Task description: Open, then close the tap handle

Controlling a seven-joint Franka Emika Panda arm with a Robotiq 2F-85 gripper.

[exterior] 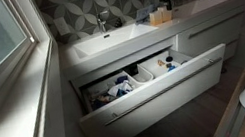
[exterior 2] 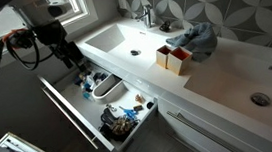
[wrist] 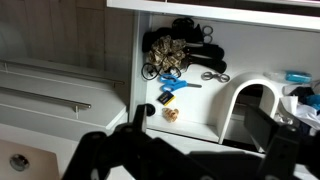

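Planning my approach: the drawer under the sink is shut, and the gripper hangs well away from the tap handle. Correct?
No: the drawer is pulled open, as both exterior views show. The gripper does hang well away from the tap handle.

A home bathroom: a white basin [exterior 2: 122,39] with chrome faucet [exterior 2: 147,15] on a vanity [exterior 2: 218,90], patterned wall tiles [exterior 2: 234,1], and under the hand [exterior 2: 76,64] an open drawer [exterior 2: 71,114] of toiletries [exterior 2: 120,118].
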